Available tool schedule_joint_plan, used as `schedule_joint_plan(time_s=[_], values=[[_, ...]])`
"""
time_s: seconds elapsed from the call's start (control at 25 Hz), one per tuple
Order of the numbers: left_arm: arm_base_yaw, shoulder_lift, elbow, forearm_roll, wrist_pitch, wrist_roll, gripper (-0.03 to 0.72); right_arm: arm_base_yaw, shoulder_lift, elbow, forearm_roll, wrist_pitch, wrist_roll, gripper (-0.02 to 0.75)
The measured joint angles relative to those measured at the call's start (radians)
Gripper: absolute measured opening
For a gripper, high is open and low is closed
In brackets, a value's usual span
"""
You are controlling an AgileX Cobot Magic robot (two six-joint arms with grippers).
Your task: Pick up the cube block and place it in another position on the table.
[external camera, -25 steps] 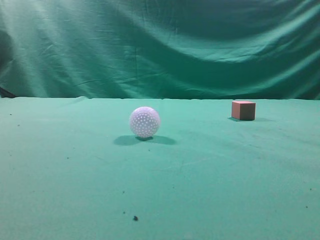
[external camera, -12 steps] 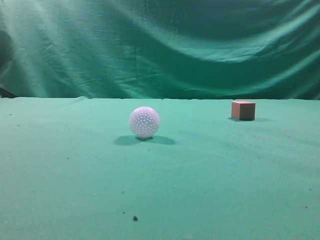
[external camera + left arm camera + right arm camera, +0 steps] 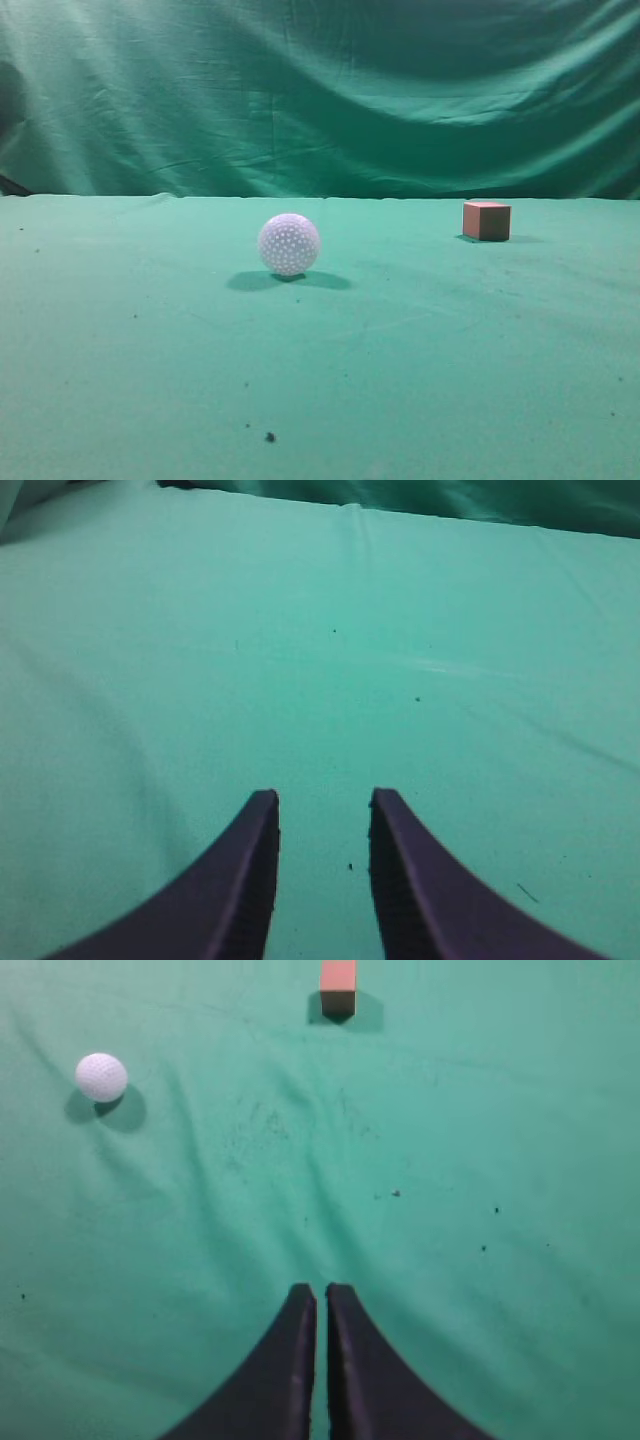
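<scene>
A wide table (image 3: 420, 350) covered in green felt-like cloth fills the lower part of the exterior view, its surface lightly rumpled and dotted with a few dark specks, one larger speck (image 3: 270, 436) lying toward the camera from the ball. Behind the table hangs a draped green curtain (image 3: 330, 90) in loose diagonal folds, closing off the room. A white dimpled ball (image 3: 289, 244) rests on the cloth, casting a soft shadow to either side. The cube block (image 3: 487, 220), reddish-brown with a paler salmon top, sits on the table well apart from the ball, to its right and farther back toward the curtain. Neither arm shows in the exterior view. In the right wrist view the right gripper (image 3: 321, 1295) hangs above bare cloth with its dark fingers pressed nearly together and nothing between them; the cube block (image 3: 338, 987) lies far ahead of it at the top edge, the ball (image 3: 101, 1076) off to the left of the cube. In the left wrist view the left gripper (image 3: 322, 805) has its purple-dark fingers spread with a clear gap, over plain creased cloth with tiny specks.
</scene>
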Motion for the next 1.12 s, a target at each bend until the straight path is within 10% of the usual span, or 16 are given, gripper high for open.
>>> schedule_joint_plan(time_s=[0.28, 0.76, 1.12], values=[[0.000, 0.000, 0.000, 0.000, 0.000, 0.000, 0.262, -0.132, -0.215, 0.116, 0.014, -0.284, -0.086, 0.000], [0.000, 0.000, 0.000, 0.000, 0.000, 0.000, 0.262, -0.265, -0.602, 0.772, 0.014, -0.762, -0.092, 0.000], [0.000, 0.000, 0.000, 0.000, 0.000, 0.000, 0.262, -0.265, -0.618, 0.891, 0.017, -0.800, -0.077, 0.000]])
